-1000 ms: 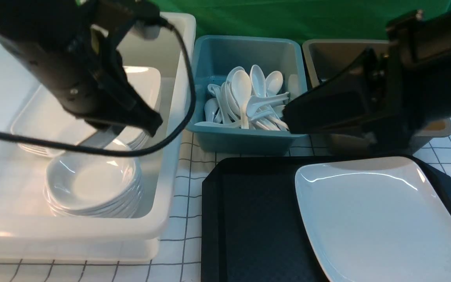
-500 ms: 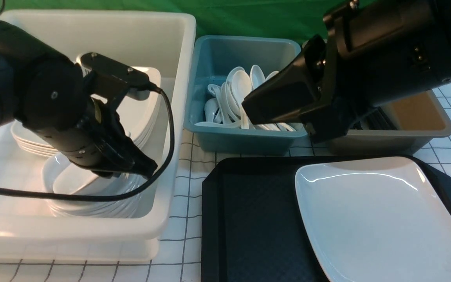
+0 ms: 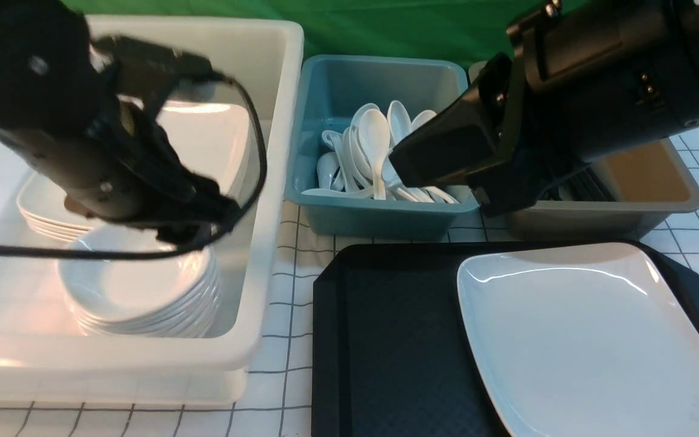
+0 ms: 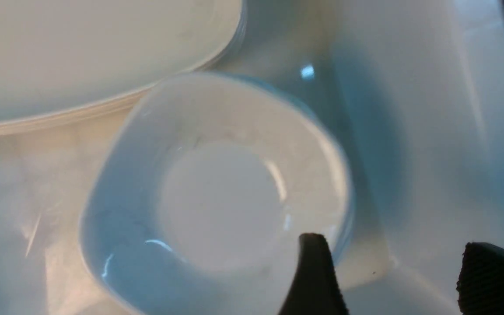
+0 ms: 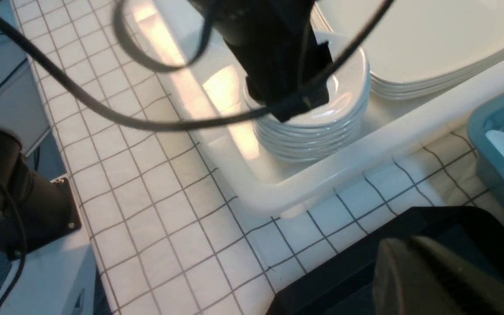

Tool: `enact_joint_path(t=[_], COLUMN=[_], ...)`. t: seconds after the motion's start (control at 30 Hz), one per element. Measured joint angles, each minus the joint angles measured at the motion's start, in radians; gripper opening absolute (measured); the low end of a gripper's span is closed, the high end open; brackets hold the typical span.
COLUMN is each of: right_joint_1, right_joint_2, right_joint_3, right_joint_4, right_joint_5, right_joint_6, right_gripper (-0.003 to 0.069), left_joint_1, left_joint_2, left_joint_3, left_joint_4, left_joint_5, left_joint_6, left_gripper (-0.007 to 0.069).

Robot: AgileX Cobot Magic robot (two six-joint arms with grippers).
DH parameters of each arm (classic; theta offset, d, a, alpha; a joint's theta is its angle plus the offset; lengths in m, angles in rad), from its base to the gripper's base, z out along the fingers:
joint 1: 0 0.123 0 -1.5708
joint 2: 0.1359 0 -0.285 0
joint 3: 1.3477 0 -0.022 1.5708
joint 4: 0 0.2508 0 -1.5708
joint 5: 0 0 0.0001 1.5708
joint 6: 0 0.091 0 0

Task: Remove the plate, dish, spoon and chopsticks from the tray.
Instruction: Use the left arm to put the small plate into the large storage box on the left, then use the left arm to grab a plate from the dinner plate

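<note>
Holding the left gripper (image 4: 394,275) just above a stack of small glossy white rounded-square dishes (image 3: 143,291) inside the big white plastic tub (image 3: 264,182). Blurring it in the front view. Showing only in the left wrist view the black ribbed fingers (image 4: 315,280) standing apart with nothing between them, over the rim of the top dish (image 4: 221,197).

Poising the right gripper (image 3: 410,170), tips pressing together on nothing visible, over the teal plastic tub (image 3: 380,218) of white soup spoons (image 3: 380,152).

Leaving the large glossy white rounded-square plate (image 3: 586,340) lying on the right half of the black rectangular diamond-textured tray (image 3: 398,340).

Revealing in the right wrist view the white gridded tabletop (image 5: 147,192) beside the white tub.
</note>
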Motion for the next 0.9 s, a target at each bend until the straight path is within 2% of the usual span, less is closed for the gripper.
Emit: enact_joint_path(t=[0.07,0.17,0.27,0.3,0.33,0.37,0.43,0.53,0.6,0.7,0.87,0.9], right_joint_1=[0.0,0.0,0.0,0.0,0.0,0.0,-0.003,-0.041,-0.095,-0.225,-0.387,-0.433], right_joint_2=[0.0,0.0,0.0,0.0,0.0,0.0,-0.01,-0.037,-0.068,-0.137,-0.217,-0.242], right_joint_3=[0.0,0.0,0.0,0.0,0.0,0.0,0.0,0.002,0.013,0.062,0.14,0.18], right_joint_4=[-0.013,-0.061,-0.207,-0.207,-0.287,-0.313,-0.487,-0.603,-0.63,-0.648,-0.629,-0.597], right_joint_5=[-0.001,-0.003,0.009,0.012,0.032,0.036,0.103,0.188,0.21,0.205,0.192,0.184], right_joint_6=[0.002,0.01,0.057,0.06,0.092,0.097,0.179,0.24,0.253,0.263,0.269,0.269], right_gripper=[0.0006,0.0006,0.0008,0.0008,0.0007,0.0007,0.0008,0.0008,0.0008,0.0008,0.0008,0.0008], left_joint_1=[0.0,0.0,0.0,0.0,0.0,0.0,-0.027,-0.119,-0.186,-0.318,-0.376,-0.378], left_joint_2=[-0.027,-0.081,-0.097,-0.097,-0.082,-0.079,-0.031,0.041,0.094,0.196,0.325,0.377], left_joint_3=[-0.008,-0.015,-0.015,-0.015,-0.015,-0.015,-0.015,-0.015,-0.015,-0.015,-0.073,-0.127], left_joint_4=[-0.013,-0.05,-0.179,-0.189,-0.268,-0.279,-0.402,-0.438,-0.445,-0.481,-0.499,-0.496], left_joint_5=[-0.01,-0.042,-0.072,-0.072,-0.085,-0.087,-0.121,-0.165,-0.19,-0.233,-0.269,-0.271], left_joint_6=[0.0,-0.001,0.082,0.09,0.141,0.148,0.216,0.239,0.24,0.227,0.191,0.168], left_gripper=[0.0387,0.0292,0.0083,0.0074,0.0032,0.0024,0.0001,-0.0004,-0.0004,-0.0004,0.0011,0.0033])
